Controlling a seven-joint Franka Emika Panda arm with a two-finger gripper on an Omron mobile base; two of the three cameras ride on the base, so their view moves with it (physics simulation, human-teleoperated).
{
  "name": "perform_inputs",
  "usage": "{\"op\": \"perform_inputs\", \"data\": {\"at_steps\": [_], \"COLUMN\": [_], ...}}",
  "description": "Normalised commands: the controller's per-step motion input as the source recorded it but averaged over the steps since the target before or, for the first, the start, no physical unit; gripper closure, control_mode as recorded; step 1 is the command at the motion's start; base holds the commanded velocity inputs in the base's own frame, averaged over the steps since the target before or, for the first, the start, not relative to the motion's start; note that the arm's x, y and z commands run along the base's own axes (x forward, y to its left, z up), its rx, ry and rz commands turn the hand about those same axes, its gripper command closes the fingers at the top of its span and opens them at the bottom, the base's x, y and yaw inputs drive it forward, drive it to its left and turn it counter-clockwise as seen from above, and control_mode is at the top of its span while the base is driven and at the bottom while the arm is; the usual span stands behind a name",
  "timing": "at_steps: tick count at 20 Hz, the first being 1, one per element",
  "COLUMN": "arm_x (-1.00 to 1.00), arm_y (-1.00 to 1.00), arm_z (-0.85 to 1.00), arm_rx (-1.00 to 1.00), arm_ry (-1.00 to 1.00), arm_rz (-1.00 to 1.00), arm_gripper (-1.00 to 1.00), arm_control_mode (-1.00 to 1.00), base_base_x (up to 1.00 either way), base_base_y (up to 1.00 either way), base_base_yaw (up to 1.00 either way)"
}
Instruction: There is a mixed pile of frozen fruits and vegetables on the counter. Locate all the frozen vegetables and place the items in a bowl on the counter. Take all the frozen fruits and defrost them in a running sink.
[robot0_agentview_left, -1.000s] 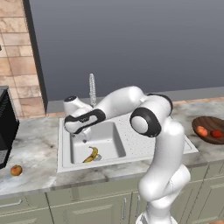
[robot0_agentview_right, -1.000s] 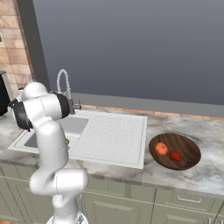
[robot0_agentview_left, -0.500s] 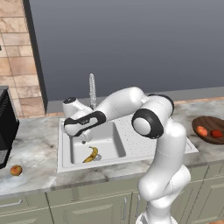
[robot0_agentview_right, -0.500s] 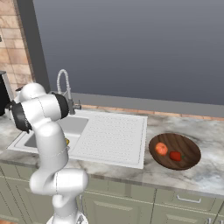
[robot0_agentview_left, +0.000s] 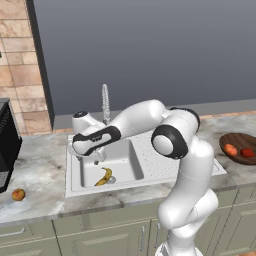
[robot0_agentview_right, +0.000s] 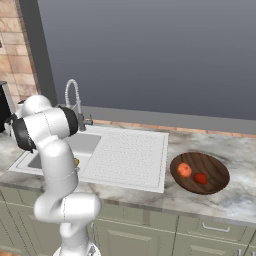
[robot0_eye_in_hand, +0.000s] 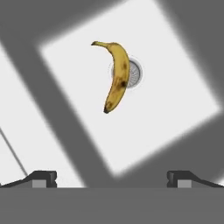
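Curved yellow banana (robot0_eye_in_hand: 116, 76) lies over white sink (robot0_agentview_left: 120, 162) drain for defrosting; gripper (robot0_eye_in_hand: 111, 177) above, jaws wide apart, empty.

The bench (robot0_agentview_left: 45, 195) looks like polished marbled stone; the sink (robot0_agentview_left: 120, 162) is smooth matt white, the faucet (robot0_agentview_left: 105, 102) shiny coiled metal, the bowl (robot0_agentview_right: 212, 167) grained dark wood.

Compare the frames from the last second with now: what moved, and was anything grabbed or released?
The gripper, open and empty, drifted a little toward the left side of the sink, above the basin; nothing was grabbed or released. The banana stays on the basin floor by the drain, the small orange-yellow fruit on the counter at left, and the peach-like fruit and the red vegetable in the bowl.
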Motion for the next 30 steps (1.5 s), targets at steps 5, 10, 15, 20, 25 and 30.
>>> {"op": "perform_inputs", "data": {"at_steps": [5, 10, 15, 20, 25, 30], "arm_x": [0.00, 0.00, 0.00, 0.00, 0.00, 0.00], "arm_y": [0.07, 0.19, 0.20, 0.24, 0.26, 0.24], "arm_z": [0.00, 0.02, 0.17, 0.18, 0.13, 0.11], "arm_rx": [0.08, 0.07, 0.06, 0.04, 0.02, 0.02], "arm_ry": [-0.07, -0.07, -0.01, 0.00, 0.00, 0.00], "arm_rz": [0.08, 0.11, 0.10, 0.09, 0.08, 0.08], "arm_gripper": [-1.00, -1.00, -1.00, -1.00, -1.00, -1.00], "arm_control_mode": [-1.00, -1.00, -1.00, -1.00, -1.00, -1.00], "base_base_x": [0.00, 0.00, 0.00, 0.00, 0.00, 0.00], "base_base_y": [0.00, 0.00, 0.00, 0.00, 0.00, 0.00], "base_base_yaw": [0.00, 0.00, 0.00, 0.00, 0.00, 0.00]}}
